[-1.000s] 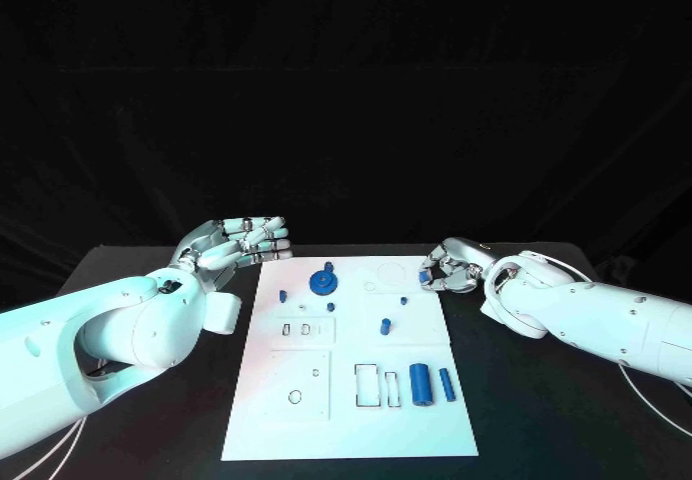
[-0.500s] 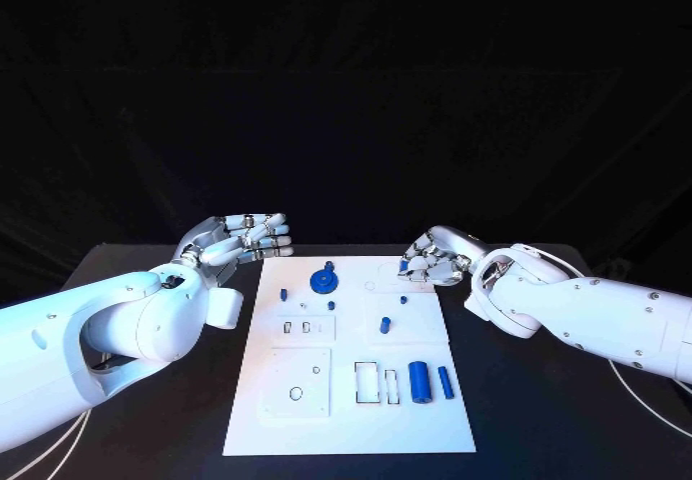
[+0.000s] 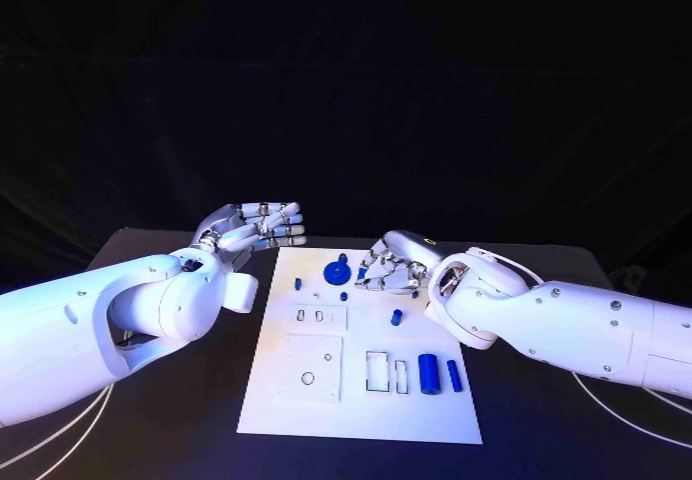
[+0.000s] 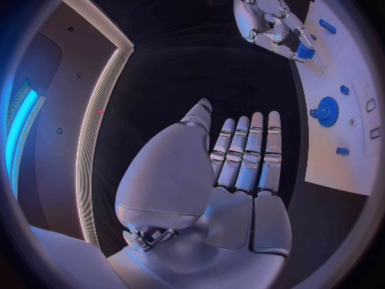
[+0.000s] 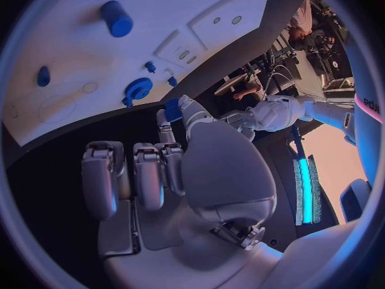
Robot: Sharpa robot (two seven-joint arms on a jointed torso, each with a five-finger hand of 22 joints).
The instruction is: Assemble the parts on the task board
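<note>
**Right hand holds a blue part over the far end of the board**

Head view: the task board (image 3: 361, 350) lies at the centre of the black tabletop (image 3: 562, 400). My right hand (image 3: 387, 268) hangs over the board's far end, toward 12 o'clock, fingers curled in. My left hand (image 3: 257, 228) sits off the board's 10 o'clock corner, fingers straight and close together, holding nothing. On the board a round blue wheel (image 3: 338, 272) stands near the far edge, a small upright peg (image 3: 397, 318) sits near the middle, and a thick cylinder (image 3: 428, 374) with a slimmer pin (image 3: 454, 376) beside it lies toward 5 o'clock.

Left wrist view: my left palm (image 4: 233, 173) is flat and empty. Beyond it my right hand (image 4: 269, 19) pinches a small blue part (image 4: 304, 51) at its fingertips, just above the board's edge.

Right wrist view: my thumb and a finger press on the blue part (image 5: 172, 109); the other fingers (image 5: 148, 173) are folded. The wheel (image 5: 138, 88) lies on the board beyond them.
</note>
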